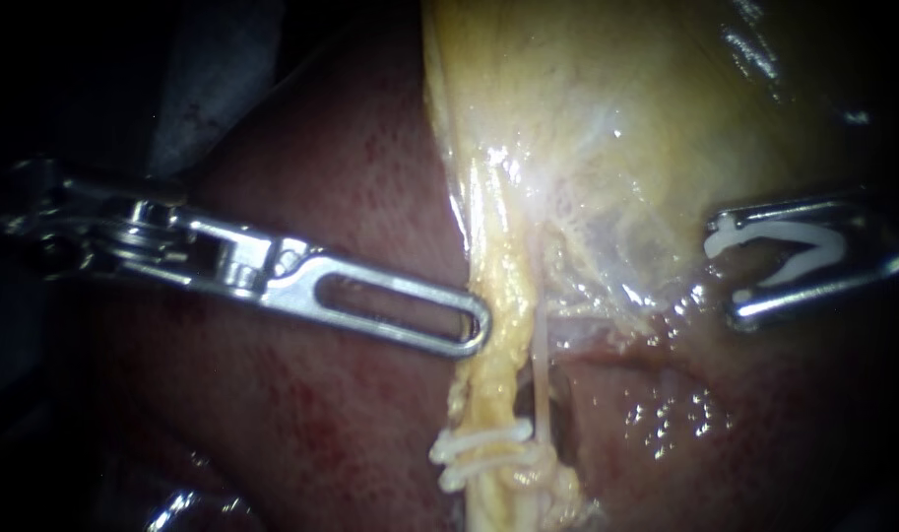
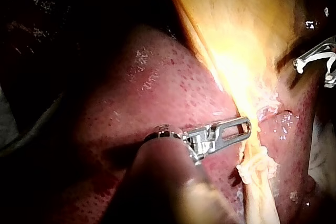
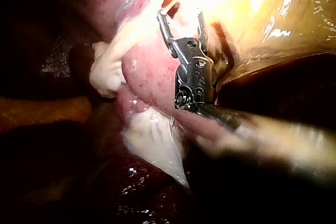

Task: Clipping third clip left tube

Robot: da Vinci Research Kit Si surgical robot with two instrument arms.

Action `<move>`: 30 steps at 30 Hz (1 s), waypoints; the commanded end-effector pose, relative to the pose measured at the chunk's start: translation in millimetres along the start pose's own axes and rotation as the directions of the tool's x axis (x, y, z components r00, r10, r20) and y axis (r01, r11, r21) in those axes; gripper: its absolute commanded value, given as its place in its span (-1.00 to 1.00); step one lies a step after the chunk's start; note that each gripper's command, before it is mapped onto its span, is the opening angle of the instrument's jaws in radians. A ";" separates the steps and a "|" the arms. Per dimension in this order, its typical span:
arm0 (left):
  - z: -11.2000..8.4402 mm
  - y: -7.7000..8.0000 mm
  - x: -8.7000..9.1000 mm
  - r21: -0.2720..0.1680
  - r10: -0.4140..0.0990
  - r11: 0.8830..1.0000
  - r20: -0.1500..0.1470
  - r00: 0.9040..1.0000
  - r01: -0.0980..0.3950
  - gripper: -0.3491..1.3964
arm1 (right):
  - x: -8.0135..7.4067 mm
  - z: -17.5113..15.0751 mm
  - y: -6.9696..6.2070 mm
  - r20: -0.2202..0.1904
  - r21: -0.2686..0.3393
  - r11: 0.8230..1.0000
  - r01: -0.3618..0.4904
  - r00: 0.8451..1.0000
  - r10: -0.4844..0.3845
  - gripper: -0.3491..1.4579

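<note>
Left instrument [image 1: 474, 330]: jaws together, holding nothing, tip against the left tube [image 1: 498, 286], above two white clips [image 1: 481, 435] set across it. Right instrument [image 1: 727, 268]: jaws spread, clamped on a loaded clip [image 1: 794, 251], well apart from the tube, beside the gallbladder [image 1: 616, 118]. Liver [image 1: 321, 414] beneath.

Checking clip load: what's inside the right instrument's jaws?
A white clip, spread open, held by both jaws of the right instrument; nothing lies inside it. The jaws cover part of its legs.
</note>
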 end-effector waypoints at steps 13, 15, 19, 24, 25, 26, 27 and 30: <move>-3.4 -1.6 1.0 0.012 -0.003 1.000 -0.009 1.000 0.003 -1.00 | -1.1 2.4 -0.6 0.003 0.001 1.000 0.007 1.000 -0.007 0.02; -4.1 -2.4 1.2 0.013 -0.005 1.000 -0.007 1.000 0.005 -1.00 | -1.4 3.2 -0.7 0.007 0.009 1.000 0.009 1.000 -0.009 0.02; -5.4 -3.8 1.5 0.015 -0.011 1.000 -0.002 1.000 0.011 -1.00 | -1.8 4.6 -1.1 0.012 0.016 1.000 0.013 1.000 -0.014 0.02; -5.9 -4.2 1.4 0.015 -0.013 1.000 0.002 1.000 0.013 -1.00 | -2.5 6.6 -1.3 0.020 0.028 0.999 0.021 1.000 -0.022 0.02; -5.9 -4.2 1.4 0.015 -0.013 1.000 0.002 1.000 0.013 -1.00 | -2.7 7.1 -1.3 0.022 0.030 0.999 0.023 0.999 -0.024 0.02; -5.9 -4.2 1.4 0.015 -0.013 1.000 0.002 1.000 0.013 -1.00 | -2.9 7.5 -1.3 0.023 0.031 0.999 0.025 0.999 -0.026 0.02; -5.9 -4.2 1.4 0.015 -0.013 1.000 0.002 1.000 0.013 -1.00 | -3.2 7.9 -1.3 0.026 0.035 0.999 0.027 0.999 -0.028 0.02; -5.9 -4.3 1.4 0.014 -0.013 1.000 0.003 1.000 0.013 -1.00 | -4.0 9.6 -1.3 0.034 0.047 0.998 0.035 0.999 -0.037 0.02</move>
